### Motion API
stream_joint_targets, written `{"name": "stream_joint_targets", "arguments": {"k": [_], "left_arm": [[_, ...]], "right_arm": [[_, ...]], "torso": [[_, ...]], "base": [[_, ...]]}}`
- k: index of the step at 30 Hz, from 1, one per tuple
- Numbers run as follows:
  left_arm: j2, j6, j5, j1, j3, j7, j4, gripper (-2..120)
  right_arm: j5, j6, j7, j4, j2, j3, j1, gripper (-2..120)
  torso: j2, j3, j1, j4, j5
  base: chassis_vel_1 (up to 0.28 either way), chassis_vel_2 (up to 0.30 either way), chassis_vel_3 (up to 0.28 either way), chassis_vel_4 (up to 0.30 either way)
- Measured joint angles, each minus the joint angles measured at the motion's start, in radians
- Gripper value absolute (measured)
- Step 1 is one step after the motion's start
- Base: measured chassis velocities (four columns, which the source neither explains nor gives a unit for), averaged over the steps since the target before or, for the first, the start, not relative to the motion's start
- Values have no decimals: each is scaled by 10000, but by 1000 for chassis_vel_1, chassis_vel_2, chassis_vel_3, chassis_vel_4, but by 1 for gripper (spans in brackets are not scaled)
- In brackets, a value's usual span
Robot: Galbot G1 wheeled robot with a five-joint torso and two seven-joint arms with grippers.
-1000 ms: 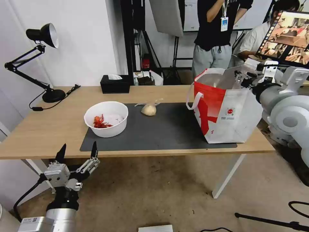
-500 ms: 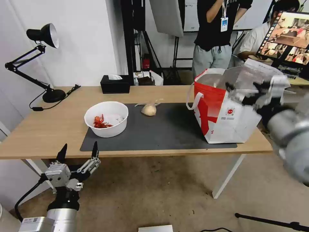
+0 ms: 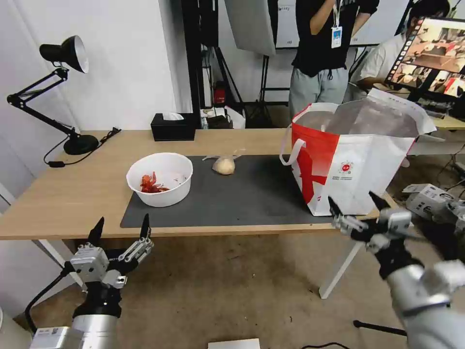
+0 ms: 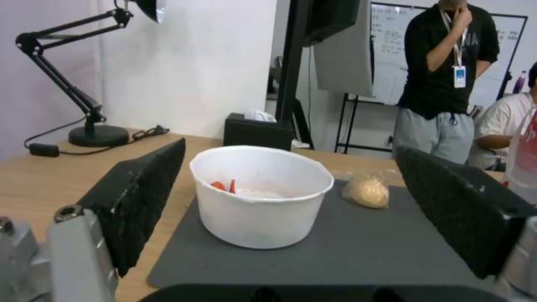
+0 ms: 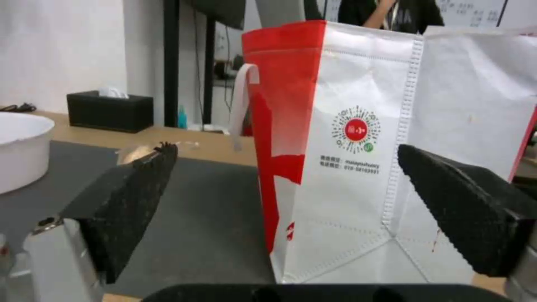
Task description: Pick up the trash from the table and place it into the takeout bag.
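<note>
White bowl (image 3: 160, 178) holding red shells (image 3: 150, 184), takeout bag (image 3: 351, 160) upright, both jaws released

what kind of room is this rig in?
Likely a robotics lab or recording studio: a softbox light on a stand, a monitor showing camera feeds, and a whiteboard behind a light-wood desk.
</note>
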Motion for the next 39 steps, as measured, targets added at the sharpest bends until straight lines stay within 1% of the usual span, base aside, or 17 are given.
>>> {"name": "stream_joint_targets", "arguments": {"k": [2, 4, 9, 21, 25, 29, 32, 33, 36, 37, 38, 39], "left_arm": [[3, 3, -8, -5, -10, 0, 0, 100], [18, 21, -51, -55, -49, -3, 0, 100], [28, 36, -60, -143, -32, -7, 0, 100], [9, 57, -56, -141, 7, -10, 0, 100], [-77, 62, -39, -5, 23, -13, 0, 100], [-124, 58, -26, 43, 14, -16, 0, 100], [-187, -20, 61, 128, -8, -19, 0, 100], [-187, -20, 61, 128, -8, -19, 0, 100], [-297, -212, 245, 319, -10, -24, 0, 100], [-297, -212, 245, 319, -10, -24, 0, 100], [-323, -262, 285, 368, -9, -24, 0, 100], [-354, -342, 362, 459, -12, -20, 0, 100]], "right_arm": [[-80, 83, -18, -35, 65, -39, -22, 100], [-378, 471, -91, -227, 501, -284, -137, 100], [-475, 581, -91, -419, 817, -424, -111, 100], [-358, 537, 19, -488, 887, -605, 89, 100], [-255, 206, 198, -542, 646, -1010, 581, 100], [-181, 62, 270, -550, 566, -1152, 747, 100], [63, -329, 473, -586, 383, -1484, 1214, 100], [63, -329, 473, -586, 383, -1484, 1214, 100], [497, -938, 655, -846, -74, -2157, 2403, 100], [497, -938, 655, -846, -74, -2157, 2403, 100], [711, -1131, 738, -941, -203, -2399, 2834, 100], [1160, -1489, 814, -1141, -427, -2822, 3594, 100]], "torso": [[0, 0, 0, 1, 0], [0, 0, 1, 0, 1], [0, 1, 1, 0, 1], [0, 0, 1, -1, 2], [0, 1, 1, 0, 2], [0, 1, 1, 1, 2], [0, 1, 1, -2, 2], [0, 1, 1, -2, 2], [0, 1, 1, -4, 1], [0, 1, 1, -4, 1], [-1, 1, 2, 0, 4], [-1, 2, 2, 4, 3]], "base": [[0, 0, 0, 0], [0, 0, 0, 0], [0, 0, 0, 0], [0, 0, 0, 0], [0, 0, 0, 0], [0, 0, 0, 0], [0, 0, 0, 0], [0, 0, 0, 0], [0, 0, 0, 0], [0, 0, 0, 0], [0, 0, 0, 0], [0, 0, 0, 0]]}}
